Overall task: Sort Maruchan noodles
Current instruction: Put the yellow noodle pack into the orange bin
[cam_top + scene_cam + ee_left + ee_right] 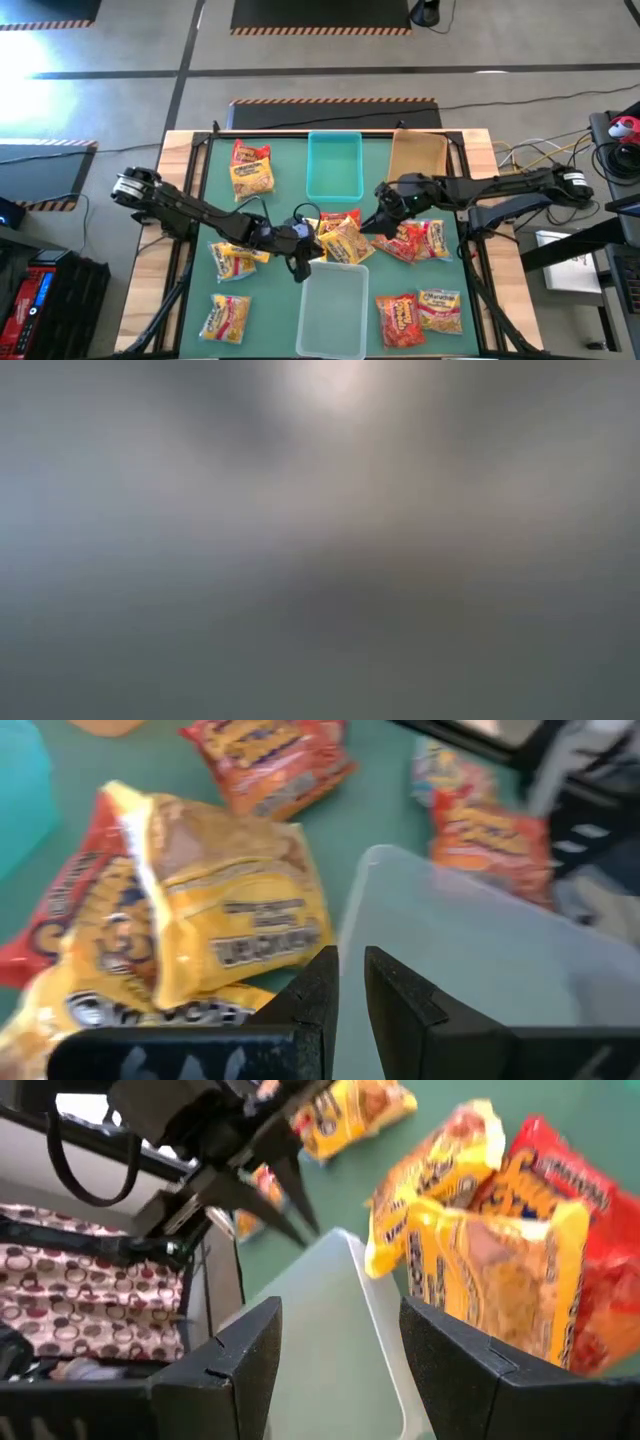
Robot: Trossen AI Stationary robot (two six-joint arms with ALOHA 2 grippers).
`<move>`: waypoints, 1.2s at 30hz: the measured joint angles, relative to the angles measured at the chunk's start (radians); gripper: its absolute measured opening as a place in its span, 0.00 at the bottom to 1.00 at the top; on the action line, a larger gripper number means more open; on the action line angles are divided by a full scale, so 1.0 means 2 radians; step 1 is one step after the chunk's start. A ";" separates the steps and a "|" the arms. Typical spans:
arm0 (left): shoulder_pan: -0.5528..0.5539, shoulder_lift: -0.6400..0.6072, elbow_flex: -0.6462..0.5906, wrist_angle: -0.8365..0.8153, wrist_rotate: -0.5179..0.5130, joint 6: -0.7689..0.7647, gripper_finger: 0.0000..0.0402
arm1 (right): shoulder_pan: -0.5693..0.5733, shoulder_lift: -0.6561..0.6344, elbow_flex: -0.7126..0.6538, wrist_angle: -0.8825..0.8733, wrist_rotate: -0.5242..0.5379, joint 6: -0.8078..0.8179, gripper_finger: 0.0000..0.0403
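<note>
On our green surface (pixel 285 175), noodle packets (pixel 345 238) pile at centre, others scattered from three to eleven o'clock. The clear bin (pixel 333 305) sits at six, the teal bin (pixel 334 165) at twelve. Our right gripper (pixel 378 218) hangs fingers apart, empty, beside the pile; our left gripper (pixel 299 262), fingers pressed together and empty, sits at the clear bin's rim. We judge a pick from the pile comes next.

The left arm reaches in from the left side, stretched low toward the middle, its left gripper (pixel 298 262) pinched together with nothing between the fingers (only a thin slit shows). The right arm comes in from the right side, elbow bent, its right gripper (pixel 372 222) spread apart and empty.
</note>
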 joint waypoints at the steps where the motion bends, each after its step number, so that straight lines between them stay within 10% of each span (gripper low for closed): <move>1: 0.000 0.006 0.000 0.000 -0.011 0.002 0.09 | 0.000 0.004 0.000 -0.001 -0.005 0.001 0.48; 36: 0.018 0.138 0.003 0.096 -0.101 -0.150 0.09 | 0.000 0.104 0.000 -0.033 -0.009 -0.144 0.48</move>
